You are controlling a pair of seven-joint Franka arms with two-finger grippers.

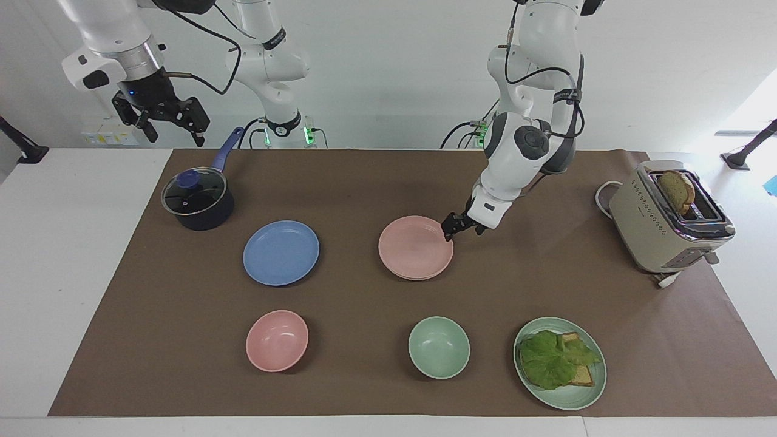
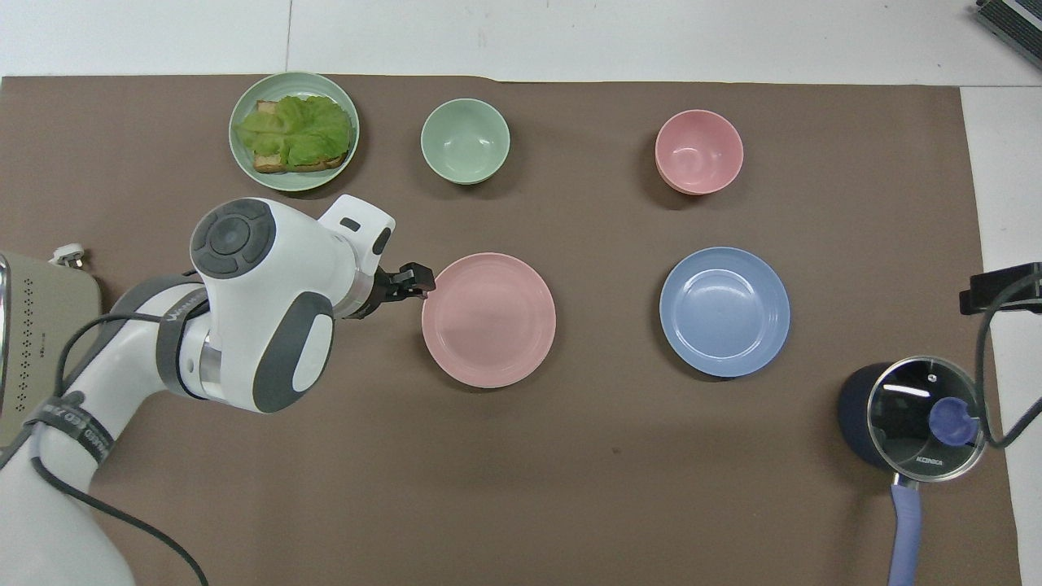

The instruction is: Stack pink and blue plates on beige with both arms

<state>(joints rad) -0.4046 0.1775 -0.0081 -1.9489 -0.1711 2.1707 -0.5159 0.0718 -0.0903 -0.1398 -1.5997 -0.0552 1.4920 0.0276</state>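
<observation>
The pink plate [image 1: 416, 247] [image 2: 488, 319] lies flat on the beige plate [image 1: 419, 278], of which only a thin edge shows under it in the facing view. The blue plate [image 1: 281, 252] [image 2: 724, 312] rests alone on the brown mat, toward the right arm's end. My left gripper [image 1: 452, 229] [image 2: 415, 281] hovers open just off the pink plate's rim, on the side toward the toaster, holding nothing. My right gripper [image 1: 161, 118] waits open and empty, high above the table edge near the pot.
A dark pot with a glass lid [image 1: 197, 200] stands near the right arm. Along the edge farthest from the robots sit a pink bowl [image 1: 277, 340], a green bowl [image 1: 438, 347] and a green plate with toast and lettuce [image 1: 559, 362]. A toaster [image 1: 668, 218] holds bread at the left arm's end.
</observation>
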